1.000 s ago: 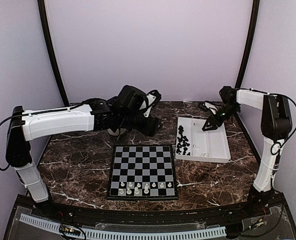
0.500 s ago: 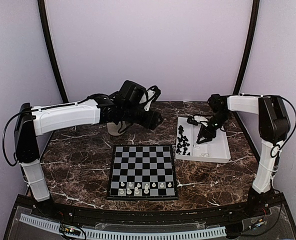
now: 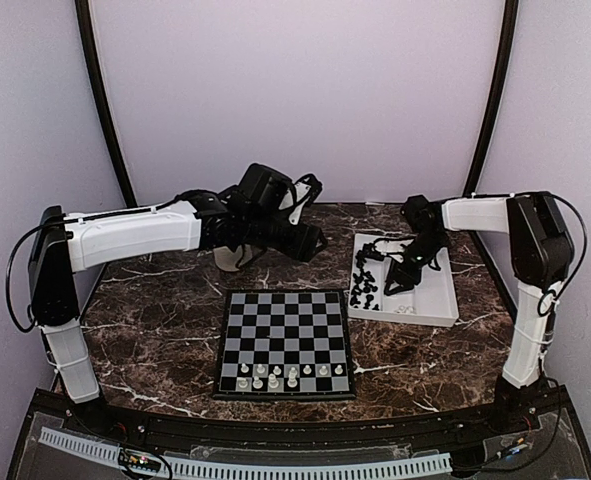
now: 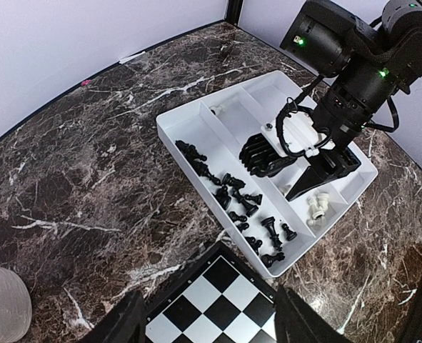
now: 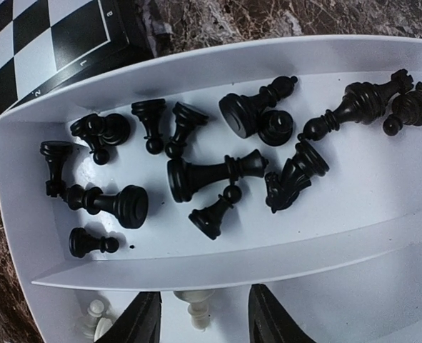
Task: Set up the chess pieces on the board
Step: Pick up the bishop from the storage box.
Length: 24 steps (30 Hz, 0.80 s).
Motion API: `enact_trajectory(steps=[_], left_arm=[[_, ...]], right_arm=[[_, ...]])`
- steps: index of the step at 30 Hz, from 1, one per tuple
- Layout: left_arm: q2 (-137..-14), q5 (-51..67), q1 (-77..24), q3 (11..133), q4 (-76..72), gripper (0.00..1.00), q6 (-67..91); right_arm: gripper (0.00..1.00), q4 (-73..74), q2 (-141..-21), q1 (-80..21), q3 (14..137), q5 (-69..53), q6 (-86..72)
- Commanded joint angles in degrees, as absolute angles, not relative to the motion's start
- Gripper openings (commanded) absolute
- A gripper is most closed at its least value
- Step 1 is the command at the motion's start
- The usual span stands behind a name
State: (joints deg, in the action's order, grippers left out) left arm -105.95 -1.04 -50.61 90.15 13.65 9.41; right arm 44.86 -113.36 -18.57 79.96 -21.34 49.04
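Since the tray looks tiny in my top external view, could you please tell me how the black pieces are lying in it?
Observer: Jumbled, most on their sides, the black pieces lie in the long compartment of the tray next to the board.
Operator: Thank you; is anything being held over there?
Observer: No. The right gripper is open above the neighbouring compartment, a white piece showing ungripped between its fingers.

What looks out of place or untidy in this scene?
The black chess pieces lie tipped over in a jumble in the compartment of the white tray nearest the board. On the board, the white pieces fill the two near rows only in part. Nothing looks spilled or broken.
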Motion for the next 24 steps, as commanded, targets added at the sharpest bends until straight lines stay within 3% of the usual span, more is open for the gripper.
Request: enact_trajectory(steps=[1,13,24], left_arm=[[-104.13,-0.40,-50.31,89.03,12.50,0.64,10.21],[-104.63,1.59,-50.34,88.11,9.20,0.63,11.53],[-106.44,4.87,-50.37,87.53,0.91,0.61,9.61]], right_arm=[[0.41,42.40,-115.27,-19.80,79.90,-19.63,46.69],[0.14,40.85,-116.77,-19.50,80.25,-19.48,37.40],[0.09,49.00,-111.63,-11.04,87.74,-43.90,25.16]])
